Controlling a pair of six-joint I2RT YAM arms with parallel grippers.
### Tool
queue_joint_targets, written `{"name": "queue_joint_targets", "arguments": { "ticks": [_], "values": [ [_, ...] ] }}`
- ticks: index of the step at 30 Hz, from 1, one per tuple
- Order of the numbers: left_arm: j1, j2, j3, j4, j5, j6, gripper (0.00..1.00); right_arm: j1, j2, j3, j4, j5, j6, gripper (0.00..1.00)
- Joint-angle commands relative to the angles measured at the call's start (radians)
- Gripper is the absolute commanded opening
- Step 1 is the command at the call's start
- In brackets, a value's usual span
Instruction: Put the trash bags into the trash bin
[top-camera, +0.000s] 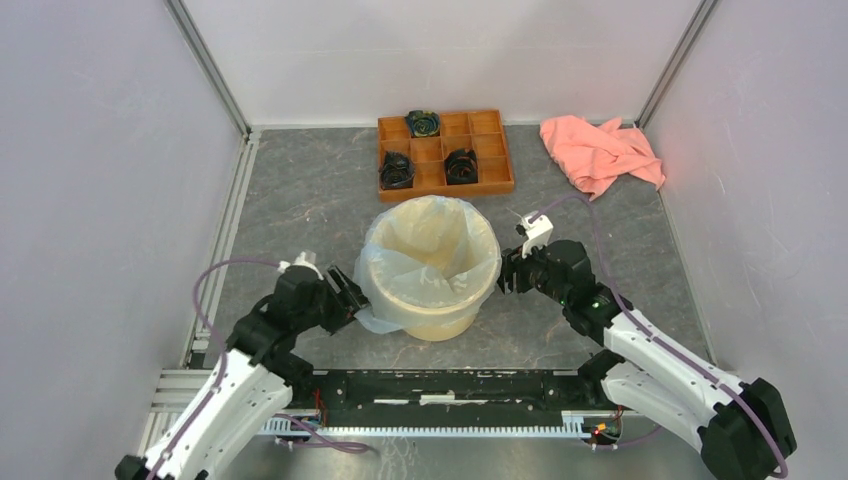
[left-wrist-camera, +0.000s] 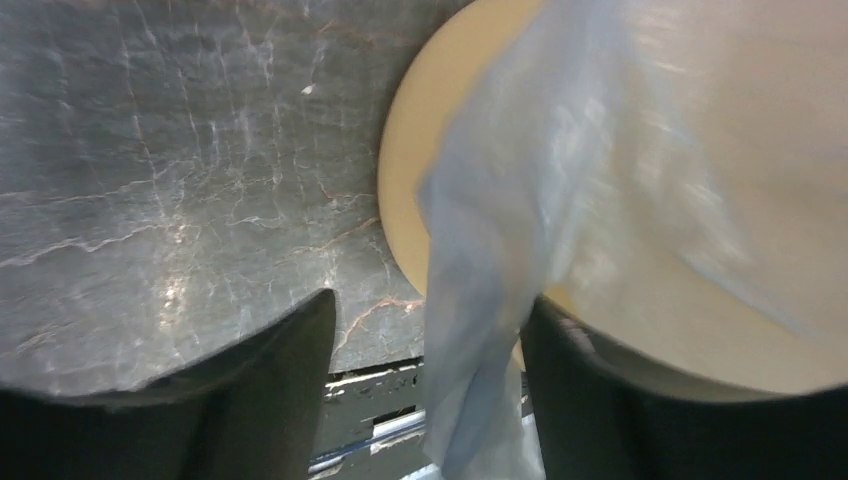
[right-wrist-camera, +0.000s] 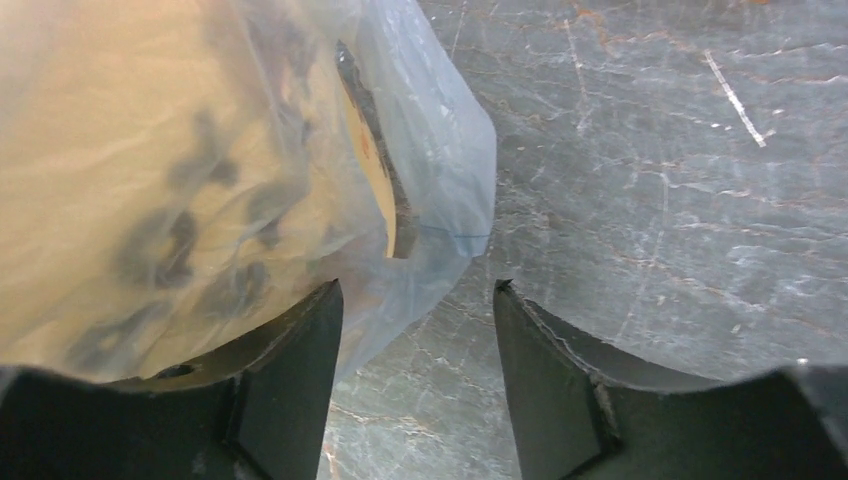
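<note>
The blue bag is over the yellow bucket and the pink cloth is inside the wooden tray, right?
Not quite. The pink cloth lies on the table beside the wooden tray, to its right, not inside it, as the top view shows. The blue bag is indeed over the yellow bucket.

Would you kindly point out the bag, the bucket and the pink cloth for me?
bag (top-camera: 378, 296): top view, fold hanging outside the bucket's left wall.
bucket (top-camera: 445, 325): top view, bare lower front wall.
cloth (top-camera: 600, 152): top view, middle of the crumpled fabric.
</note>
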Motion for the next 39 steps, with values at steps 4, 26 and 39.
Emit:
{"name": "queue_joint_targets", "arguments": {
  "ticks": [4, 26, 39],
  "values": [
    [-0.003, 0.271, -0.124, 0.346, 0.150, -0.017, 0.42, 0.003, 0.052, -0.100, 0.156, -0.102, 0.053, 0.42],
    [-0.002, 0.161, -0.209, 0.205, 0.026, -0.001, 0.39, 0.003, -0.056, 0.210, -0.411, 0.316, -0.080, 0.89],
    [-0.002, 0.102, -0.160, 0.160, 0.024, -0.016, 0.60, 0.115, 0.176, 0.744, -0.459, 0.011, -0.200, 0.74]
  ]
}}
